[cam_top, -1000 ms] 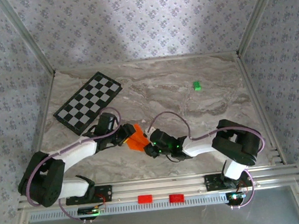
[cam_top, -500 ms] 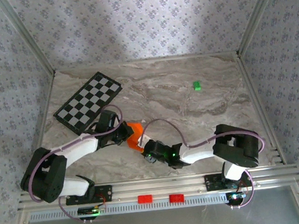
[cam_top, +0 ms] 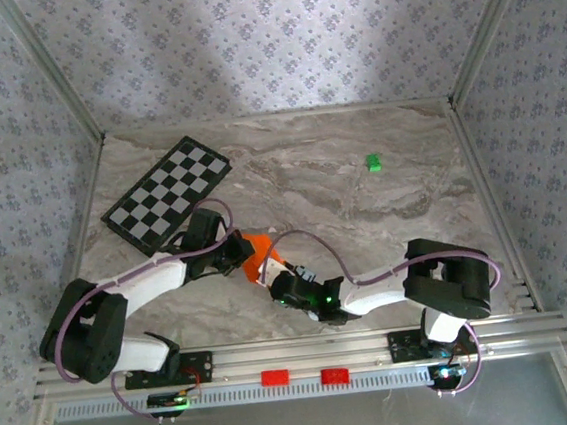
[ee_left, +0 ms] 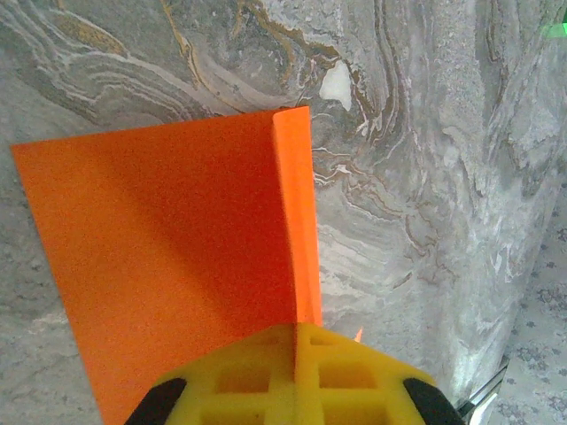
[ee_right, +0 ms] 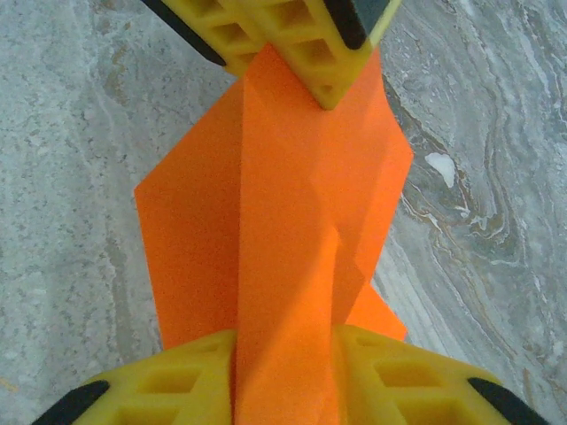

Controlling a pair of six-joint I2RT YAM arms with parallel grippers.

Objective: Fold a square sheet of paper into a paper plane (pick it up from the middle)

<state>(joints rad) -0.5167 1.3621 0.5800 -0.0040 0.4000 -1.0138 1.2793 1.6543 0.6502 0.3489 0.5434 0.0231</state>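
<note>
left hand (ee_left: 295, 335) clamps orange paper (ee_left: 168, 248) | right hand (ee_right: 285, 345) part open around it | marbled table (cam_top: 365, 220) | patterned walls (cam_top: 267, 43)

Table (cam_top: 356, 135): grey-beige marble-pattern top, veined, matte. Walls (cam_top: 267, 43): pale grey wallpaper with small repeating floral motif on back and both sides. Two aluminium posts (cam_top: 49, 69) rise outward from the back corners. Aluminium rail (cam_top: 307, 351) along near edge, two red clips (cam_top: 274, 378) below it. Light: soft, diffuse, brighter patch on back wall.
</note>
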